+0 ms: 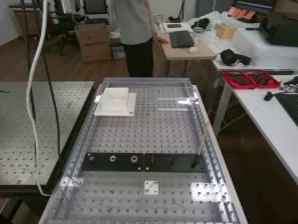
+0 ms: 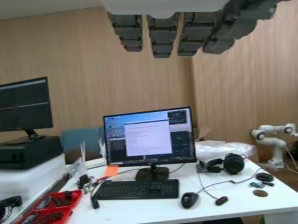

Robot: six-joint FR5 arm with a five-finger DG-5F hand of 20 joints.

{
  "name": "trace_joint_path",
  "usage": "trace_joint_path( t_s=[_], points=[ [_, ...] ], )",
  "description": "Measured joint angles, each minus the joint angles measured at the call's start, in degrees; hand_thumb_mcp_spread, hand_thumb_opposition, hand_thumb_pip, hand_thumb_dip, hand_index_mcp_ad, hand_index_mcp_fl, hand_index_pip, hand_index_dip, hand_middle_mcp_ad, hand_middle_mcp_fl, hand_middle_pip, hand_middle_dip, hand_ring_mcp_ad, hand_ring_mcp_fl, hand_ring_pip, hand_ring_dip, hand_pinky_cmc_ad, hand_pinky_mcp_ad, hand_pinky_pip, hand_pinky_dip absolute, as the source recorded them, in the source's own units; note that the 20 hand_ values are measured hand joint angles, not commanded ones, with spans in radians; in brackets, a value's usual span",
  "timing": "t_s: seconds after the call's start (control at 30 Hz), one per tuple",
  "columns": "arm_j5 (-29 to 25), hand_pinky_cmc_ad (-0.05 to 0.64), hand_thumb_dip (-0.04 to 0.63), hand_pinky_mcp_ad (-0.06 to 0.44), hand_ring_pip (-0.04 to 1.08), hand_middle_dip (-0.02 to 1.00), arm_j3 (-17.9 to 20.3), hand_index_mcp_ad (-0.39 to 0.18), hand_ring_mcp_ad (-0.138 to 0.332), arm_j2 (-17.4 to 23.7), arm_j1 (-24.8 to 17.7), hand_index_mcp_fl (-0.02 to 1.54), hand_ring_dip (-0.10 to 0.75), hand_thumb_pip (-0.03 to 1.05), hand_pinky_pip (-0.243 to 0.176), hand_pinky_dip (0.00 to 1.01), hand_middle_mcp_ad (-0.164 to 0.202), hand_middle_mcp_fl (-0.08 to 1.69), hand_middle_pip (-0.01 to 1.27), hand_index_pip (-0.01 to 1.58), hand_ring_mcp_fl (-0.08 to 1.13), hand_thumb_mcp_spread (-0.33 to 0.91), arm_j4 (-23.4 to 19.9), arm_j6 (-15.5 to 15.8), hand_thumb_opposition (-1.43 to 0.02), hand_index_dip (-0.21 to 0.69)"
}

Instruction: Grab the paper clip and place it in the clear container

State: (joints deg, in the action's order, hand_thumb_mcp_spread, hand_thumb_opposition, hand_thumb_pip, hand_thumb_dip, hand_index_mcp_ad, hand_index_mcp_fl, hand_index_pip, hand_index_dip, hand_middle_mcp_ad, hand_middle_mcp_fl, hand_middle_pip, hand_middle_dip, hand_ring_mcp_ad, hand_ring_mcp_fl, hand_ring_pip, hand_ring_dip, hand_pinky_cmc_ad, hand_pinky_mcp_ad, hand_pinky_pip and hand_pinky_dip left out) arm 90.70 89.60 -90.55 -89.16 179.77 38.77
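Observation:
Dark grey fingers of the hand hang into the wrist view, straight and side by side, with nothing held between them. The hand is open and faces out toward a desk and a wood-panelled wall. On the perforated bench in the high view lies a thin, faint mark near the close end; I cannot tell whether it is the paper clip. Bright reflections lie on the bench's right side, and a clear container cannot be told apart from them.
A white stepped block stands at the bench's far left. A black plate crosses the middle, with a small white plate nearer. A thin rod leans at the right. The desk holds a monitor and red trays.

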Motion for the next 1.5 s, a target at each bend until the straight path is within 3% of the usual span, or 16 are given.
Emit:
trace_joint_path(
  t_s=[0.1, 0.2, 0.33, 0.47, 0.5, 0.77, 1.33, 1.4, 1.5],
  points=[
    [0.0, 0.08, 0.0, 0.051, 0.01, 0.02, 0.1, -0.026, 0.068, 0.0, 0.0, 0.0, 0.019, 0.01, -0.01, 0.02, 0.072, 0.01, 0.02, 0.01, 0.0, 0.01, -0.1, 0.0, -0.03, 0.016],
    [0.0, 0.077, 0.037, 0.072, 0.03, 0.03, 0.3, -0.026, 0.068, 0.0, 0.1, 0.01, 0.021, 0.25, -0.01, 0.15, 0.072, 0.0, 0.04, 0.02, 0.0, 0.2, -0.2, -0.1, -0.31, 0.024],
    [0.1, 0.183, 0.04, 0.178, 0.07, 0.09, 0.6, -0.026, 0.08, 0.1, 0.2, 0.0, 0.044, 0.27, -0.03, 0.32, 0.073, 0.0, 0.09, 0.04, 0.0, 0.26, -0.5, -0.1, -0.52, 0.063],
    [0.3, 0.264, 0.042, 0.244, 0.08, 0.13, 0.8, -0.026, 0.091, 0.1, 0.3, 0.0, 0.059, 0.29, -0.04, 0.42, 0.07, 0.01, 0.11, 0.06, 0.0, 0.26, -0.8, -0.2, -0.61, 0.091],
    [0.3, 0.281, 0.042, 0.244, 0.09, 0.13, 0.8, -0.026, 0.108, 0.1, 0.4, 0.0, 0.061, 0.29, -0.059, 0.43, 0.07, 0.01, 0.1, 0.06, 0.0, 0.26, -0.8, -0.2, -0.61, 0.093],
    [0.4, 0.333, 0.038, 0.281, 0.1, 0.15, 0.9, -0.026, 0.141, -0.1, 0.5, 0.01, 0.087, 0.29, -0.079, 0.51, 0.086, 0.01, 0.12, 0.06, 0.0, 0.26, -0.8, -0.5, -0.65, 0.112],
    [-0.2, 0.367, 0.049, 0.293, 0.1, 0.16, 4.5, -0.026, 0.138, -0.9, 0.2, 0.01, 0.087, 0.34, -0.091, 0.53, 0.099, 0.0, 0.12, 0.07, 0.0, 0.28, -4.1, 0.5, -0.68, 0.126],
    [-0.1, 0.367, 0.072, 0.297, 0.1, 0.16, 5.2, -0.026, 0.138, -1.2, 0.3, 0.02, 0.087, 0.4, -0.091, 0.53, 0.096, 0.01, 0.12, 0.08, 0.0, 0.28, -4.8, 0.3, -0.68, 0.122],
    [0.0, 0.367, 0.089, 0.293, 0.1, 0.16, 6.3, -0.03, 0.138, -1.7, 0.5, 0.03, 0.087, 0.4, -0.091, 0.53, 0.096, 0.01, 0.12, 0.08, 0.0, 0.29, -6.2, 0.1, -0.7, 0.108]
  ],
)
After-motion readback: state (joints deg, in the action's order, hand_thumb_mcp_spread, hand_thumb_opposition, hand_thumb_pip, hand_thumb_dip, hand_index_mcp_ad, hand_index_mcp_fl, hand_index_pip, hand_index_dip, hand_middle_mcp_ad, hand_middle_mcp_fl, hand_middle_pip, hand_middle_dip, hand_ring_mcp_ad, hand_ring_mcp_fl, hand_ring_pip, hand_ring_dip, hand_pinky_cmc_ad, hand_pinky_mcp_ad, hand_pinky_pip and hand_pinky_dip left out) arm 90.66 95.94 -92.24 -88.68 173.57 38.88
